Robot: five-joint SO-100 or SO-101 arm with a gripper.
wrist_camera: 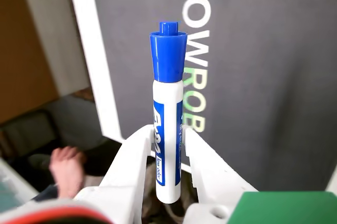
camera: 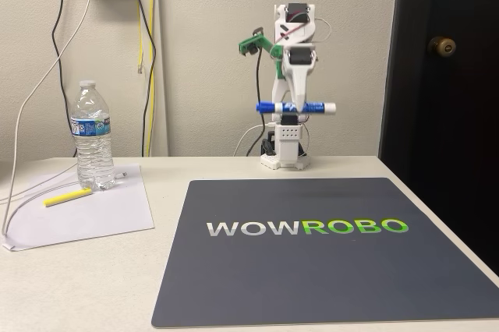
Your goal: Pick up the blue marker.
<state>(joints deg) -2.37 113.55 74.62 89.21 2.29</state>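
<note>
Gripper (wrist_camera: 167, 153) clenched on blue marker (wrist_camera: 168, 113) at mid-barrel, held level above mat (camera: 327, 270). Light, stiff, slick plastic (may twist); you want centred grip.

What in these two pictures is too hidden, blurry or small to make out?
- Blue marker, wrist view: the print is partly covered by the claw fingers.
- Hand, wrist view: blurred, cut off by the claw body.
- Water bottle, fixed view: label too small to read.
- Arm base, fixed view: cables behind it hidden.
</note>
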